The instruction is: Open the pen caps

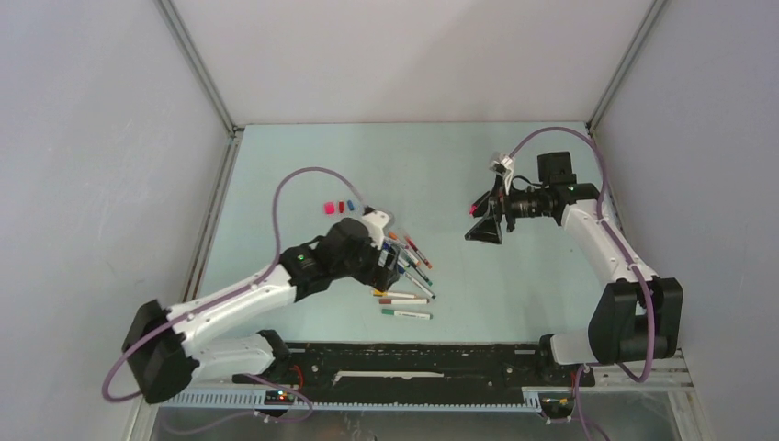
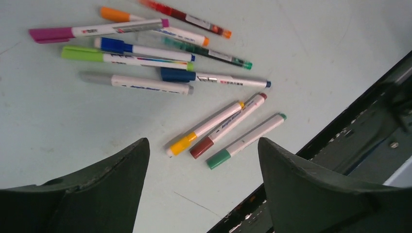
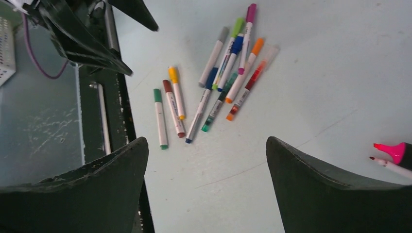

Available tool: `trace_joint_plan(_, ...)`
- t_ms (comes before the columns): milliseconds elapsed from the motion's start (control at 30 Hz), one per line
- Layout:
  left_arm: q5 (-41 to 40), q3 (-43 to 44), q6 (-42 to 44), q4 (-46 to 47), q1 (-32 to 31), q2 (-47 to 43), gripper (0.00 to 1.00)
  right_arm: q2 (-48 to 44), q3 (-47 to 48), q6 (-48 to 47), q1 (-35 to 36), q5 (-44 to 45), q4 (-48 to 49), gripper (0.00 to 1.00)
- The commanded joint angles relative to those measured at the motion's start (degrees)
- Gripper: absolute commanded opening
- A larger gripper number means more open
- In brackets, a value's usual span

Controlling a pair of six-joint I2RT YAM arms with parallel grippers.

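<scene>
Left fingers (image 2: 116,184) spread wide, empty, hovering over the pens (image 2: 214,78) on the tabletop (image 2: 73,126); likely lining up the next pick. Right fingers (image 3: 111,184) also apart, empty, at 2 o'clock of the pile, probably staged to pull a cap. Only the top view shows the loose pen caps (image 1: 340,207) at 11 o'clock. The right wrist shows the uncapped highlighter (image 3: 396,150).

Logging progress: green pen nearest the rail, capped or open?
Capped. The green pen has its wide cap seated flush on the barrel's end. Both wrist views agree.
</scene>
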Motion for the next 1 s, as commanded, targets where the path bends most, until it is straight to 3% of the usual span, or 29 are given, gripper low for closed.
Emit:
trace_joint_plan(0, -5.2, 6.2, 6.6, -2.2, -5.9, 6.5, 0.82, 0.1, 0.0, 0.1, -0.6, -4.0, -1.5, 0.91)
trace_joint_plan(267, 4.7, 8.7, 14.5, -1.2, -14.5, 14.7, 0.58, 0.1, 0.0, -0.1, -3.4, -3.5, -1.6, 0.91)
trace_joint_plan(600, 1.4, 10.7, 17.2, -1.6, -18.8, 23.2, 0.46, 1.0, 0.0, -0.5, -4.2, -3.9, -2.2, 0.91)
trace_joint_plan(967, -2.2, 13.1, 17.9, -2.9, -20.1, 29.1, 0.42, 1.4, 0.0, -0.6, -6.2, -5.0, -2.7, 0.91)
